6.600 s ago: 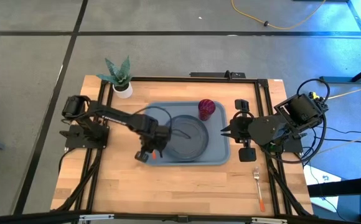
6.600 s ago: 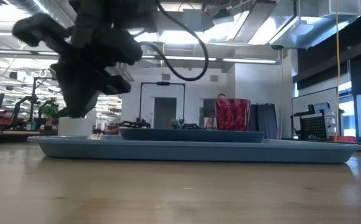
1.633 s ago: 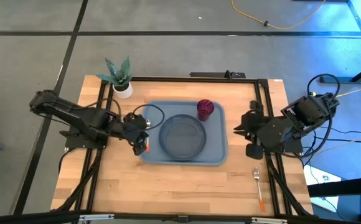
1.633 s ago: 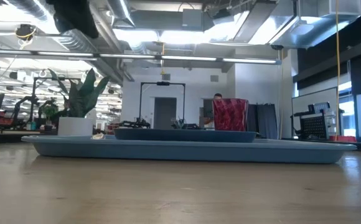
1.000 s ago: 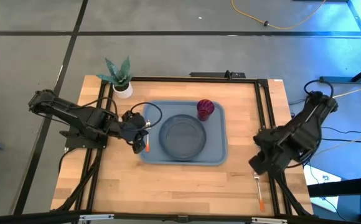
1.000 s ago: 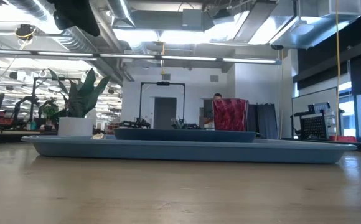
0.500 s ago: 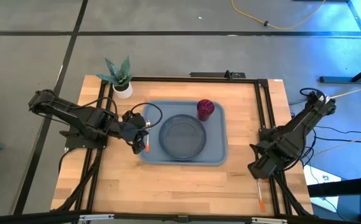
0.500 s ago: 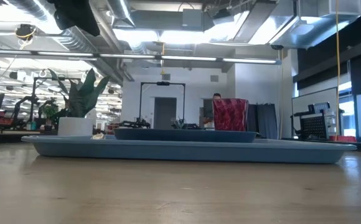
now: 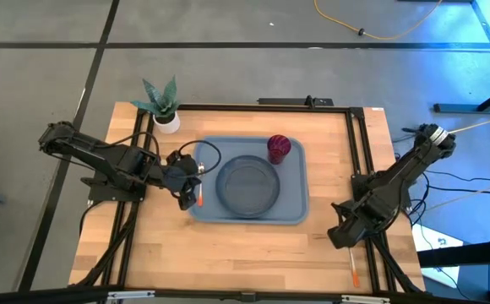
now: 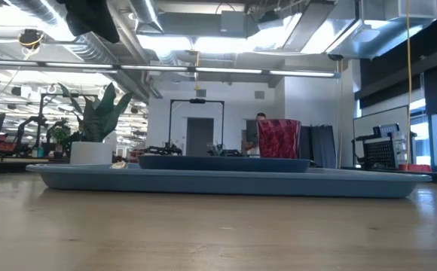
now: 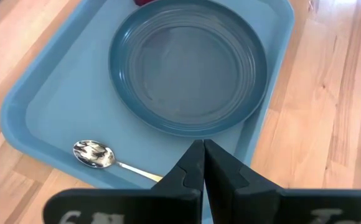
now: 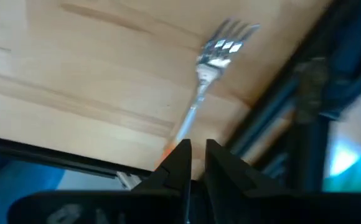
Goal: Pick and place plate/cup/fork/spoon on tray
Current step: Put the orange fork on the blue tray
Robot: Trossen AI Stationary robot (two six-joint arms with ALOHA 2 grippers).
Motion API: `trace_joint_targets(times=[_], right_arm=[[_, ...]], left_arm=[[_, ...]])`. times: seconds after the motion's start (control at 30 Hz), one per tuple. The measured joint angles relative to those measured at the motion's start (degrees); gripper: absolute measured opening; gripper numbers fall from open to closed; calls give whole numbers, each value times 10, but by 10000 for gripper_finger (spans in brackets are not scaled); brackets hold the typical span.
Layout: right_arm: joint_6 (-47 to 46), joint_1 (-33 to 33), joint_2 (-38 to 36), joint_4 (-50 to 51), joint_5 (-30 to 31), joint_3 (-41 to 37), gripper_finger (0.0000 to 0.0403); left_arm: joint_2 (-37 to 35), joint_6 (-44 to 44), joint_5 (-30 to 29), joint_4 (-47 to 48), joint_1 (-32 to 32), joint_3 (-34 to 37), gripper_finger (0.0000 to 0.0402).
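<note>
The wooden table (image 9: 228, 245) carries the tray (image 9: 296, 209) at its middle. A potted plant (image 9: 162, 105) stands far left. The fork (image 9: 354, 263) lies near right.

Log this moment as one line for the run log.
plate, cup, spoon on tray | fork on table, off tray | right gripper over fork | left gripper shut at tray's left edge

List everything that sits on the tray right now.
The tray holds the plate, the cup at a far corner, and the spoon along its left edge. The spoon's handle is partly hidden by the left gripper. The fork lies off-tray.
</note>
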State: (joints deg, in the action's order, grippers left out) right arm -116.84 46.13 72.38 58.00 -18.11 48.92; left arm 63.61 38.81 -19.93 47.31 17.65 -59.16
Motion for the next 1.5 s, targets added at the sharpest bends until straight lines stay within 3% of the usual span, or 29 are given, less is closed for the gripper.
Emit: trace_joint_targets(times=[0.23, 0.6, 1.33, 1.5], right_arm=[[-82, 15, 0, -134, 0, -85, 49], [-192, 68, 0, -208, -1, -131, 49], [-192, 76, 0, -281, 19, -185, 49], [-195, 83, 14, -282, -2, -185, 49]], left_arm=[[0, 1, 1, -1, 0, 0, 0], [0, 15, 1, -3, 0, 0, 0], [0, 31, 16, -4, 0, 0, 0], [0, 31, 16, -4, 0, 0, 0]])
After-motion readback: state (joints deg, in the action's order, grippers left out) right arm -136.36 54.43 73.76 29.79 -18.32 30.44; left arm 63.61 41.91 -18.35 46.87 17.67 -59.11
